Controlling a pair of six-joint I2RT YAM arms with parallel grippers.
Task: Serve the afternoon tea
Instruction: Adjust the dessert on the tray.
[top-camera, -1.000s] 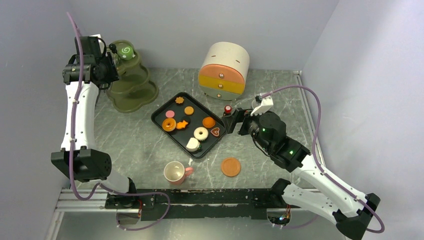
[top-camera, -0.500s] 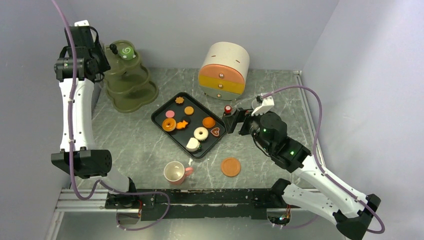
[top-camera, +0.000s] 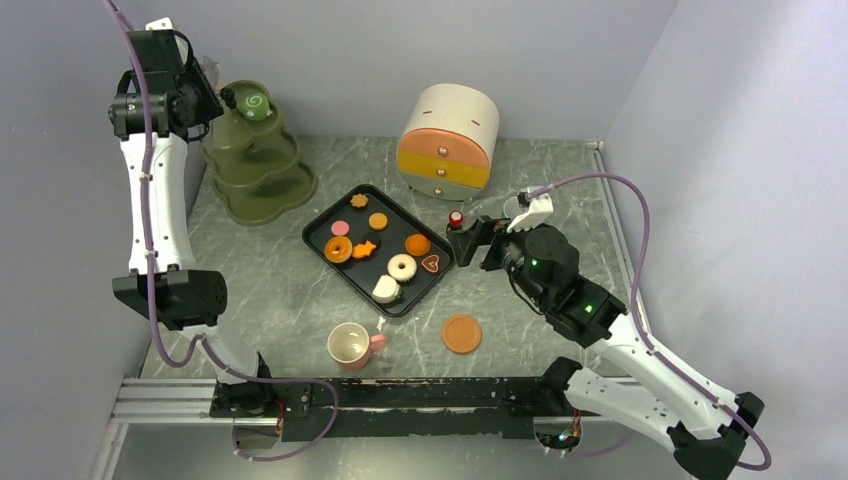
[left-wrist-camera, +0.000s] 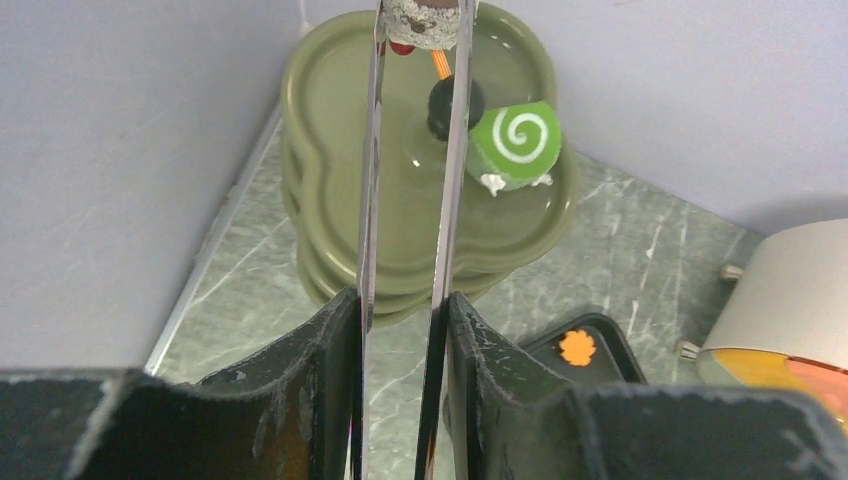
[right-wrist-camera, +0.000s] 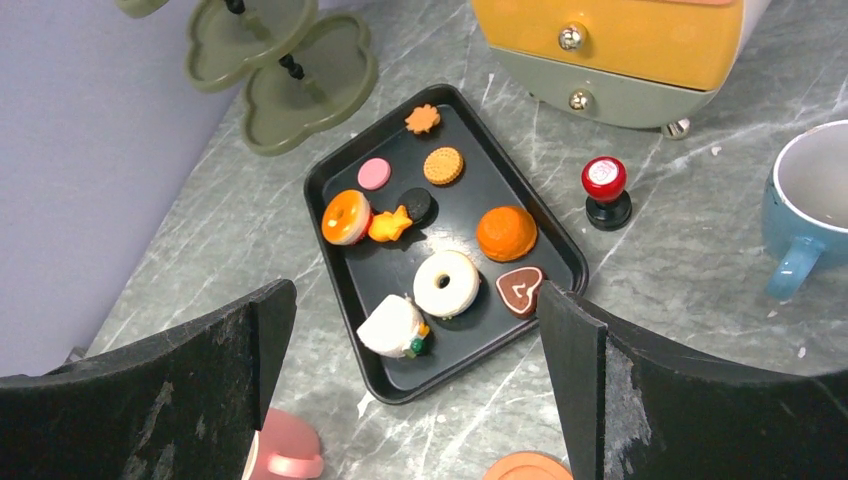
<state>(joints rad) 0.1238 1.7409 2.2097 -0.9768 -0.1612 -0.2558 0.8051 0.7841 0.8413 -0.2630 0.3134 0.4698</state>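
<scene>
Two arms: left arm (top-camera: 150, 200) raised high beside stand (top-camera: 255, 160), jaws' state unclear; right jaws gape above tray (right-wrist-camera: 465, 205).

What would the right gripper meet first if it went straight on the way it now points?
The right gripper would likely meet the olive stand beyond the black tray first, though depth is unclear.

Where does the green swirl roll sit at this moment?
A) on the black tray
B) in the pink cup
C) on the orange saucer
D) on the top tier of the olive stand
D: the green swirl roll rests on the uppermost plate of the olive stand, beside its centre post.
</scene>
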